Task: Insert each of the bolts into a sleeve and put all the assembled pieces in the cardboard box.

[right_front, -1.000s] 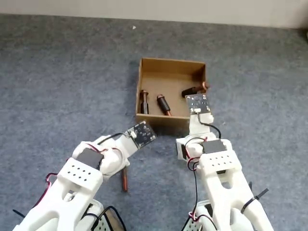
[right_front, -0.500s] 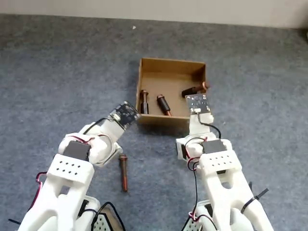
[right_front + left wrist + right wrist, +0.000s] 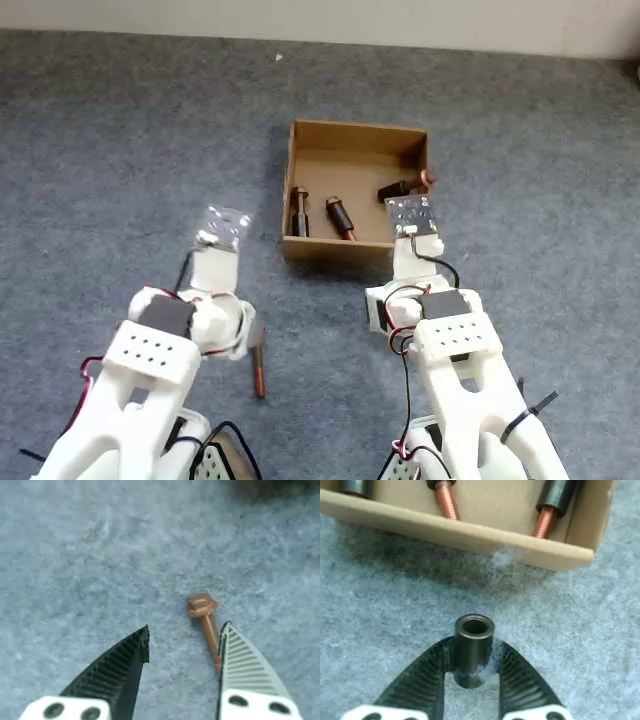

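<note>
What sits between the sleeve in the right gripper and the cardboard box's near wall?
Only bare grey carpet, as the right wrist view shows; the sleeve is apart from the cardboard box.

Probably a lab or office: grey carpet (image 3: 120, 150), pale wall (image 3: 400, 20).

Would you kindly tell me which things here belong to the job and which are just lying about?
Job: bolt on the carpet, by the open left gripper; sleeve, held by the right gripper; box; three assembled pieces inside it.
Lying about: a pale speck on the carpet beyond the box.
</note>
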You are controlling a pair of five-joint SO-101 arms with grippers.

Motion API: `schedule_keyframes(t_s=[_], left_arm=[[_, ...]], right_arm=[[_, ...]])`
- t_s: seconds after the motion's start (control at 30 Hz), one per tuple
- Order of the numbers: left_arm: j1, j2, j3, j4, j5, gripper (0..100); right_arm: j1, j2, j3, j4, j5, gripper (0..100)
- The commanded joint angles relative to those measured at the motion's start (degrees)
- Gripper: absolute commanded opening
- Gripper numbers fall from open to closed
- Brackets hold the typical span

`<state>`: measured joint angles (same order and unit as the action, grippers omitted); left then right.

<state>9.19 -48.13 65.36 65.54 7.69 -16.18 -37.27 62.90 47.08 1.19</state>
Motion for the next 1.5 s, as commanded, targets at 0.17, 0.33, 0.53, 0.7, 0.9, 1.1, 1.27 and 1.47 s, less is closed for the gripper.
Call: schedule_keyframes(t_s=[0.17,0.33,0.53,0.7,0.9,1.1,1.27,1.47], left_arm=[[5.5,0.1,7.1,-6.0,2.5,24],[5.5,0.1,11.3,-11.0,2.5,21],[5.6,0.1,12.4,-13.8,2.3,14],[5.6,0.2,12.5,-13.7,2.4,13],[5.6,0.2,13.1,-13.6,2.2,11],[5.9,0.1,13.0,-13.6,2.1,4],[7.5,0.0,13.0,-13.7,2.0,3],[7.4,-0.4,11.5,-13.5,1.9,0]], right_arm=[[0.7,-1.5,-0.6,-1.1,-0.4,0.5],[0.7,-1.5,-0.6,-1.1,-0.4,0.5],[0.7,-1.5,-0.6,-1.1,-0.4,0.5],[0.7,-1.5,-0.6,-1.1,-0.5,0.5],[0.7,-1.5,-0.5,-1.1,-0.6,0.5],[0.7,-1.5,0.2,-1.1,-0.6,0.5],[0.7,-1.5,0.2,-1.1,-0.5,0.5],[0.7,-1.7,0.3,-1.1,-0.5,0.5]])
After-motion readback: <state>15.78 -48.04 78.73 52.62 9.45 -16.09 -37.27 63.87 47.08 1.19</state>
